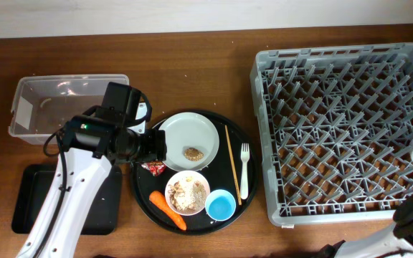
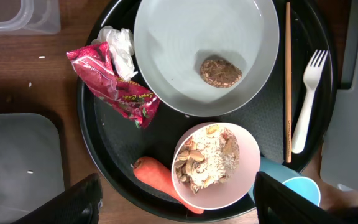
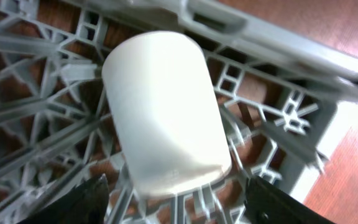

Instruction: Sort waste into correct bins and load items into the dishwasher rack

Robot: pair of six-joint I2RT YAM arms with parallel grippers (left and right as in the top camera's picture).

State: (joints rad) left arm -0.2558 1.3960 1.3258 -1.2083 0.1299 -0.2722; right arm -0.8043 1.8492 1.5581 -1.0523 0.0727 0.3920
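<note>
Right gripper point(image 3: 176, 183): spread wide, touching nothing.
White cup point(image 3: 163, 109): just ahead, between my fingers, resting among the pegs of the dishwasher rack point(image 3: 36, 124) near its rim.
Risk: clipping the cup when I pull back could tip it.
Obstacles: pegs close beside both fingers.
Left gripper point(image 2: 176, 180): spread, empty, above the bowl point(image 2: 216, 165) and carrot point(image 2: 160, 177).

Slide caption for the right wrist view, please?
Open right end effector above the white cup resting in the rack near its edge.
</note>
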